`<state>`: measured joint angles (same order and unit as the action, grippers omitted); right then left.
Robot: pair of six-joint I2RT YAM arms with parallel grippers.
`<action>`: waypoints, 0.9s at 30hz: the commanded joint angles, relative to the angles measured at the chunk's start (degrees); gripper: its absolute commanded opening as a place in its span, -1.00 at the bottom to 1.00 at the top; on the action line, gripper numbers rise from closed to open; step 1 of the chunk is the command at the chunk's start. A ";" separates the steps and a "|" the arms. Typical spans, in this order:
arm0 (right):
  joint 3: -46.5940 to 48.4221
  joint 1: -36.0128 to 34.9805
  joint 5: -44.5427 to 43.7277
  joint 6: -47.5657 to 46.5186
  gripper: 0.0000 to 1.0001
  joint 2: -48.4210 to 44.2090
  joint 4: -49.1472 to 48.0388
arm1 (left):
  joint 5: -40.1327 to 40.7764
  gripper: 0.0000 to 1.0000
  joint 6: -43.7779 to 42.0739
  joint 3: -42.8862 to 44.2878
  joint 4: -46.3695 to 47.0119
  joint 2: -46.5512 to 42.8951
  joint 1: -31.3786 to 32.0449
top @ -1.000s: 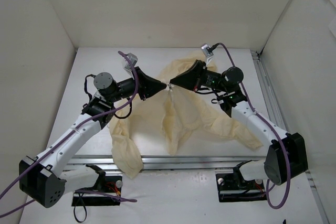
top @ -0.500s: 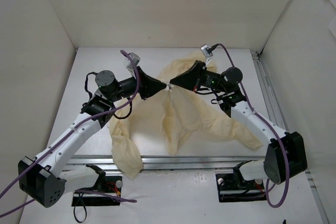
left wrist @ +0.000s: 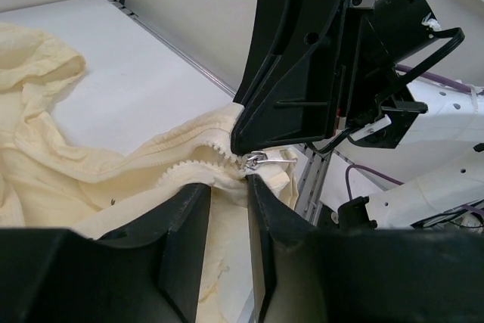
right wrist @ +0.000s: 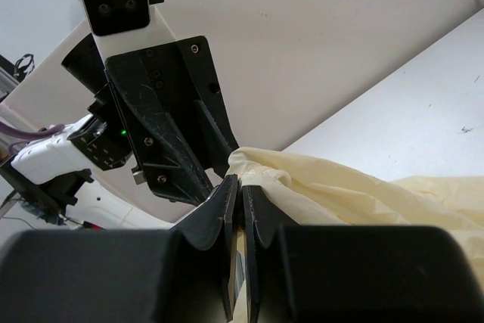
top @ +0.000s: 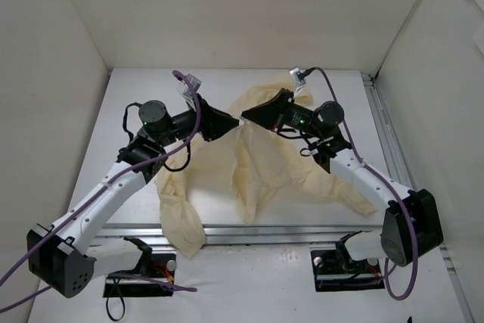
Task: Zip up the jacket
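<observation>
Both arms crept away mid-zip: right gripper [right wrist: 239, 179] pinches the jacket, left gripper [left wrist: 228, 191] opens at the zipper pull; next, pull on hoodward.

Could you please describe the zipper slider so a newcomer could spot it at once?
Find the cream-yellow jacket on the white table. The left gripper and right gripper nearly meet above its middle. Between their tips, the zipper slider is the only shiny metal piece, ending a row of pale teeth.
</observation>
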<state>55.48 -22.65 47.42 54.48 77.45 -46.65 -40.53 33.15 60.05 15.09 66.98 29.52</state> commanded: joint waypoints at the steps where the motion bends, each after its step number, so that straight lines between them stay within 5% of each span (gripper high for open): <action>1: -0.20 -2.39 -2.15 -2.09 -1.00 -2.30 -4.76 | -0.34 -0.53 0.34 3.67 2.31 -1.68 1.07; 7: -1.08 -3.36 -2.24 -3.59 -1.00 -3.53 -4.76 | 1.95 -0.22 0.96 3.23 1.26 -2.82 1.07; 27: -4.24 -4.24 -4.09 -5.08 -1.00 -6.61 -5.11 | 5.55 0.15 2.10 2.35 -3.58 -5.37 1.07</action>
<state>51.07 -26.00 43.90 50.46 73.25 -46.85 -35.11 34.30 60.14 8.75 63.31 30.06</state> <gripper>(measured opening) 0.019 0.575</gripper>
